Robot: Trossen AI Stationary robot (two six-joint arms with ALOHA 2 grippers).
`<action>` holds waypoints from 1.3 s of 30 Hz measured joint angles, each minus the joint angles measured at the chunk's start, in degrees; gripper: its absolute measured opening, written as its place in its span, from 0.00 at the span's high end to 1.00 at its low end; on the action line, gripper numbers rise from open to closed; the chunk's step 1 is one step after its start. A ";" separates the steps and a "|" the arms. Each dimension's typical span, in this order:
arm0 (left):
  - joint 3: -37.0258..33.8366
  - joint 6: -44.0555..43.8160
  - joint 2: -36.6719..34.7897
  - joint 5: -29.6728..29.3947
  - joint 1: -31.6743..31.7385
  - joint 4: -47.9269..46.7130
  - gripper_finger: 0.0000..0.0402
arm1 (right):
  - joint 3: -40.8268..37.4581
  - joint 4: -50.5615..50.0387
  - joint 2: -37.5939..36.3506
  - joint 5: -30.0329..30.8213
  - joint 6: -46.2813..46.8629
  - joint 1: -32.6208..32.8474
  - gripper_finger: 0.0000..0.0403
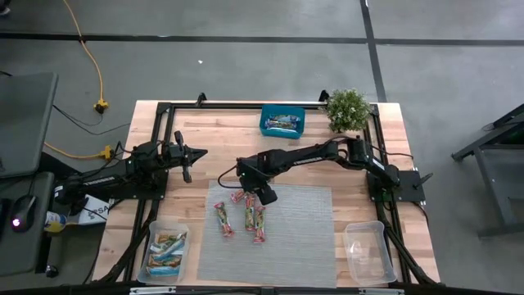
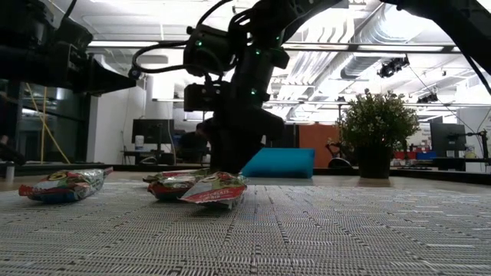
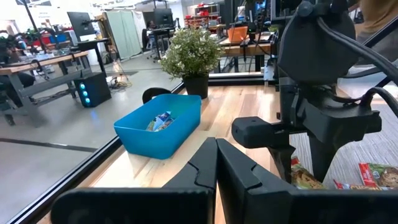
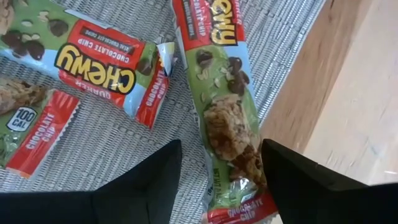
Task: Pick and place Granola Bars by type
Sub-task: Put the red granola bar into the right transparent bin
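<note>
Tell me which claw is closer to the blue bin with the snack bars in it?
Right. The right claw hangs open over the mat's bars, below the blue bin. The left claw, shut, waits farther off toward the table's left side.

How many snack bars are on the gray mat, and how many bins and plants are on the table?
Bars on mat: 4
Clear tubs: 2
Blue box: 1
Plant: 1
Total: 8
</note>
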 joint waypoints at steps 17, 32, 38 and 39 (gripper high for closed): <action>0.00 0.00 0.01 0.00 0.00 -0.01 1.00 | 0.02 -0.81 0.02 1.67 5.05 0.00 0.79; 0.02 -0.01 0.00 0.01 0.00 -0.02 1.00 | 3.42 -2.37 -4.47 5.71 14.70 -0.02 0.91; 0.02 0.01 0.01 0.02 0.00 -0.02 1.00 | 10.33 -9.45 -6.29 9.17 26.81 0.01 0.91; 0.00 0.01 0.01 0.04 0.00 -0.02 1.00 | 11.92 -11.74 -6.40 9.19 28.84 0.00 0.91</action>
